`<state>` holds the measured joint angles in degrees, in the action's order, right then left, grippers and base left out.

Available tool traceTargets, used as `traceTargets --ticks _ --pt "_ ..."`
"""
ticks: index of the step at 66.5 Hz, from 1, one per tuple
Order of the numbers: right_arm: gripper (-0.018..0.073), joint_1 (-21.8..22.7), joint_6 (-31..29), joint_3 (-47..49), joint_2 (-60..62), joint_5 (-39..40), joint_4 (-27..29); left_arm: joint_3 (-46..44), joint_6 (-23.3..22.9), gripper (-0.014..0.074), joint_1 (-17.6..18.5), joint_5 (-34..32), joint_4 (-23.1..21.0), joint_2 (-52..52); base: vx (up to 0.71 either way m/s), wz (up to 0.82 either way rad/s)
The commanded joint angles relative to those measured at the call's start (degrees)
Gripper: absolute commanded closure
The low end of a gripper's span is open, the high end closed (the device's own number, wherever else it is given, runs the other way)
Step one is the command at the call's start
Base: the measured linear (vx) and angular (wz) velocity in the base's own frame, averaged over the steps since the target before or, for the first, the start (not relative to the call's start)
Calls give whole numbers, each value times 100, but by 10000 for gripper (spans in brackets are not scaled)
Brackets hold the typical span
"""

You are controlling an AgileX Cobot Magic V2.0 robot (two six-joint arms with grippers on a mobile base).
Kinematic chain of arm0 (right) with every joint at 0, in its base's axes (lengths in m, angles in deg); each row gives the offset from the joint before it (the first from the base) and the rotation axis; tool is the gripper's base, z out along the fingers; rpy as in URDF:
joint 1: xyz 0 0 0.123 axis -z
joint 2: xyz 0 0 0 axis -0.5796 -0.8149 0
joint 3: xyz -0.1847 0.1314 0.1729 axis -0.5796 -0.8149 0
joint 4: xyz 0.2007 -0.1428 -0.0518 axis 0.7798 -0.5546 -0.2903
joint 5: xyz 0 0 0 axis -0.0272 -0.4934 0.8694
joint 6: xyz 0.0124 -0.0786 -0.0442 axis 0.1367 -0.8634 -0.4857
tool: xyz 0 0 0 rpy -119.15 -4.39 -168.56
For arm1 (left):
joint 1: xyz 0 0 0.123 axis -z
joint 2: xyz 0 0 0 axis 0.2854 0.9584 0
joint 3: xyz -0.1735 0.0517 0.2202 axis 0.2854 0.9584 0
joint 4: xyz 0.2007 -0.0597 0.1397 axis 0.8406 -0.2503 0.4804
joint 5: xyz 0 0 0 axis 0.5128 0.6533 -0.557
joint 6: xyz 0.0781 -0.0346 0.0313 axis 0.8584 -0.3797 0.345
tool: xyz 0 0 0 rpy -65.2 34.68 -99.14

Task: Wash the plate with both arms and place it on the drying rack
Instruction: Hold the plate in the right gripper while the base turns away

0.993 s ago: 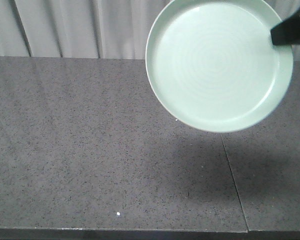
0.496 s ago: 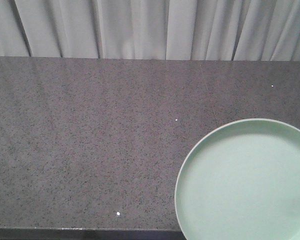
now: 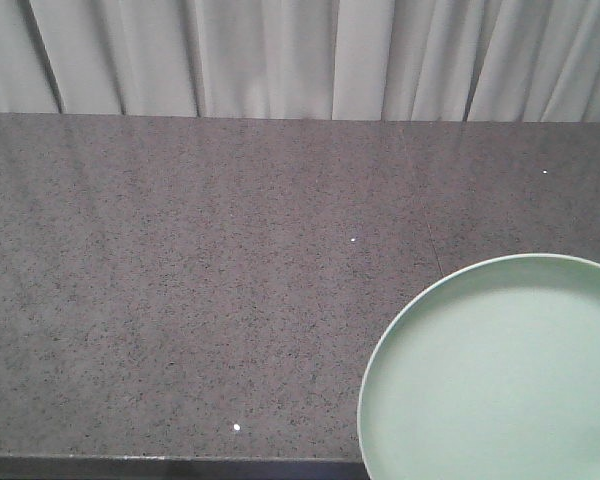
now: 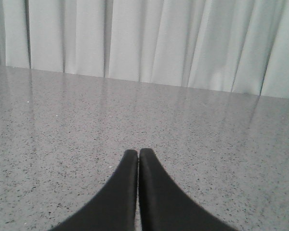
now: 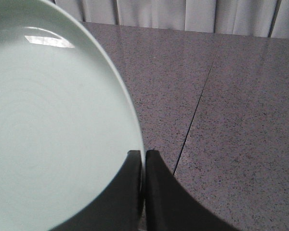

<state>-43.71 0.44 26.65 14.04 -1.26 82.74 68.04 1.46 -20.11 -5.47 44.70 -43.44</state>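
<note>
The pale mint-green plate (image 3: pixel 495 375) fills the lower right of the front view, cut off by the frame edges. In the right wrist view the plate (image 5: pixel 53 120) covers the left half, and my right gripper (image 5: pixel 143 153) is shut on its rim, one black finger over the inside and one outside. My left gripper (image 4: pixel 137 152) is shut with nothing between its fingers, above bare counter. The drying rack is out of view. Neither arm shows in the front view.
A speckled grey stone counter (image 3: pixel 180 280) spans all views, with a thin seam (image 5: pixel 195 115) running across it. Pale pleated curtains (image 3: pixel 280 55) hang behind the counter's far edge. The counter's front edge (image 3: pixel 160 463) lies at the bottom of the front view.
The plate dropped from the upper right of the front view to the lower right, then sank slightly lower. The black gripper tip seen earlier at the plate's rim has left that view.
</note>
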Motion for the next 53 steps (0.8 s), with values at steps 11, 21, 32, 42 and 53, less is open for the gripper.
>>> traceTargets --ticks 11,21,32,42,53 --pt "564 17 -6 156 -68 467 65 85 -57 602 -4 -426 -3 -85 0 0" --pt "564 17 -6 156 -68 467 65 85 -57 602 -4 -426 -3 -85 0 0" --pt "564 17 -6 156 -68 467 65 85 -57 602 -4 -426 -3 -85 0 0" --pt "564 17 -6 156 -68 467 65 85 -57 602 -4 -426 -3 -85 0 0" --pt "564 17 -6 156 -68 467 65 85 -57 602 -4 -426 -3 -85 0 0"
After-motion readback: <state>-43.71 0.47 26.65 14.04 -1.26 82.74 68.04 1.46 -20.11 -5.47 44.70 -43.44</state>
